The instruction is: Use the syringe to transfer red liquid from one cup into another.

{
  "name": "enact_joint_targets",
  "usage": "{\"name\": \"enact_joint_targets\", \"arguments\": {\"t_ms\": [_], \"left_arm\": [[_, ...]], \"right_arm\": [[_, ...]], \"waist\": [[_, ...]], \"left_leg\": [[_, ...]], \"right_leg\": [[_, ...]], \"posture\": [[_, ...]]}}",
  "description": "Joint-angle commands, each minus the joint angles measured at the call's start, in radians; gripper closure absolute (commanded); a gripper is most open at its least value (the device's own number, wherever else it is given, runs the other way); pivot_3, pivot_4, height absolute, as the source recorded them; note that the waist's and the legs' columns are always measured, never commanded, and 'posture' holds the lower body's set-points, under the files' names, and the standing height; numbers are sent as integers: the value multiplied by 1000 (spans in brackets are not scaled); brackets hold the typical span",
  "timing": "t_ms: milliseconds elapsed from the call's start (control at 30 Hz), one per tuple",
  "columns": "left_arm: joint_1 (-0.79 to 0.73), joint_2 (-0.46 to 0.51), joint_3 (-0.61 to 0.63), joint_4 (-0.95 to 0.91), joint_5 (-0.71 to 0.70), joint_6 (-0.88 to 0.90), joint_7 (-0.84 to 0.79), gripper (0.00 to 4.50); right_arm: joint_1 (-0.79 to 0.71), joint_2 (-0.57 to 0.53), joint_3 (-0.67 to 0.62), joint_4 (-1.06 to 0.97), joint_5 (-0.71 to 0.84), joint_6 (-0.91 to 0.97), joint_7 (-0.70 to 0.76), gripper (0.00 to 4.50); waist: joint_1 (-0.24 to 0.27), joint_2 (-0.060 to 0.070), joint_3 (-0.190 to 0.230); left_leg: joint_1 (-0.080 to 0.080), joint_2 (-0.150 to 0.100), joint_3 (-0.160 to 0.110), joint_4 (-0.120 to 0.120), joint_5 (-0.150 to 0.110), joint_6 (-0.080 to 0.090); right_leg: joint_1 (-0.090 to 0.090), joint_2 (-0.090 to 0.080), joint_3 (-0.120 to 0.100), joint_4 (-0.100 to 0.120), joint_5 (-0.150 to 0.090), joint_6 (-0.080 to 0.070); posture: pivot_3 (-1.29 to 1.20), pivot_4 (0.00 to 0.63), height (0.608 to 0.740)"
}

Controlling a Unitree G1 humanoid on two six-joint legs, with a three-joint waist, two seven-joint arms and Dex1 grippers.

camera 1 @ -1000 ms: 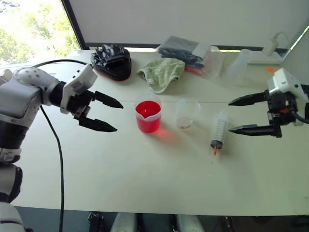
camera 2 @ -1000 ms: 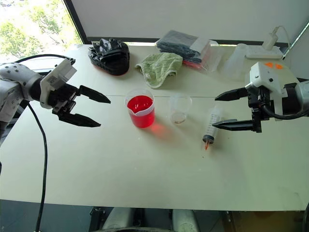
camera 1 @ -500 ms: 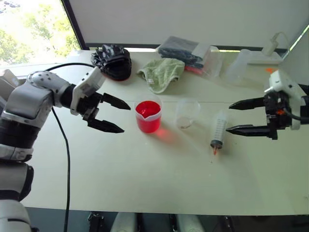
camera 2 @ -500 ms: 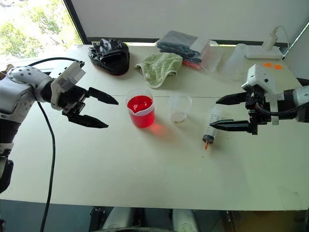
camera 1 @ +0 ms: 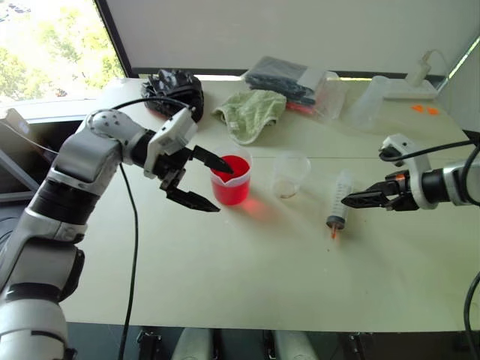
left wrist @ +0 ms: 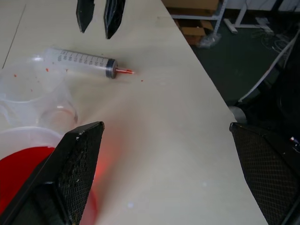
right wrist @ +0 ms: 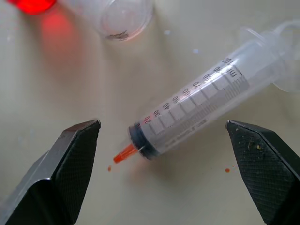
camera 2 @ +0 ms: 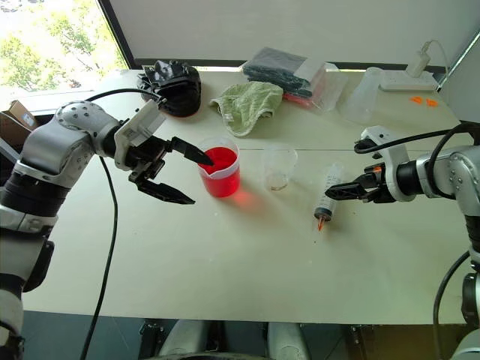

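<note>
The syringe [camera 1: 340,201] lies flat on the table, orange tip [right wrist: 123,154] toward the front edge. My right gripper [right wrist: 162,124] hovers low over its barrel, open, one finger on each side and neither touching it. The spouted beaker of red liquid [camera 1: 229,180] stands left of centre. The clear, nearly colourless cup [camera 1: 291,175] stands between the beaker and the syringe. My left gripper [camera 1: 214,184] is open at the beaker's left side, its upper fingertip [camera 1: 219,162] lying across the rim in the head view. It holds nothing.
Along the back lie a black bag [camera 1: 174,94], a green cloth [camera 1: 251,111], a plastic packet of dark items [camera 1: 289,79], a clear container [camera 1: 367,105] and a white power strip [camera 1: 409,88]. A black cable [camera 1: 133,247] hangs by my left arm.
My left gripper moved right, up to the red beaker. My right gripper rolled, sank and came in over the syringe. Both stayed open; cups and syringe did not move.
</note>
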Motion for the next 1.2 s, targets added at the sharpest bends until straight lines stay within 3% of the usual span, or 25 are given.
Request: {"name": "enact_joint_targets", "arguments": {"t_ms": [33,233,433,800,900,1000,1200], "left_arm": [[-20,-27,21,20,15,-47,-3,0],[-4,-55,42,12,38,-66,-3,0],[-2,-55,50,16,48,-71,-3,0],[21,-64,88,-24,71,-41,2,0],[27,-75,93,-22,82,-44,6,0],[34,-87,94,-28,92,-46,9,0],[48,-100,102,-48,102,-38,16,0]], "right_arm": [[-74,63,-49,157,51,30,-209,38],[-206,142,-55,435,250,30,-608,38],[-274,179,-65,527,524,30,-900,38],[-155,202,-33,451,981,30,-1411,38],[-115,222,-15,429,1118,-15,-1615,38],[-80,231,64,390,1332,-172,-1879,38],[-143,336,80,442,1371,-255,-2125,38]], "waist": [[-1,0,0],[-5,0,0],[-5,0,0],[-5,0,0],[-7,0,0],[-8,0,0],[-21,0,0]], "left_leg": [[-1,0,0,0,0,0],[-8,0,0,2,0,0],[-9,0,0,3,0,0],[-11,1,-1,4,0,0],[-11,1,-1,4,0,0],[-11,1,-1,4,0,0],[-11,1,-1,4,0,0]], "right_leg": [[-1,0,0,0,0,0],[-8,0,0,2,0,0],[-8,0,0,2,0,0],[-8,0,-2,2,0,0],[-8,0,-1,2,0,0],[-8,0,-2,2,0,0],[-8,1,-2,2,0,0]], "posture": [[0,150,711],[0,150,711],[0,150,711],[0,150,711],[0,150,711],[0,150,711],[0,150,711]]}}
